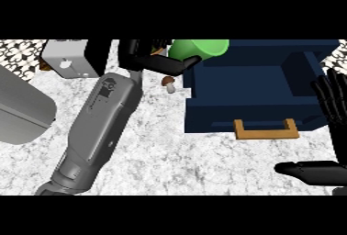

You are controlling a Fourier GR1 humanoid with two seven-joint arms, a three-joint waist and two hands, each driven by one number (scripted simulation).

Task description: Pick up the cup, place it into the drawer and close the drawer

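At twelve o'clock, the left hand (152,59) curls its black fingers (177,65) round the bright green plastic cup (200,48), held at the back-left corner of the open navy-blue drawer (254,98). At three o'clock the right hand (328,133) rests, fingers straight, holding nothing, over the marbled white worktop (176,156).

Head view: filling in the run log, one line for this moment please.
left hand: shut on green cup | over drawer corner | drawer: open | right hand: open, resting
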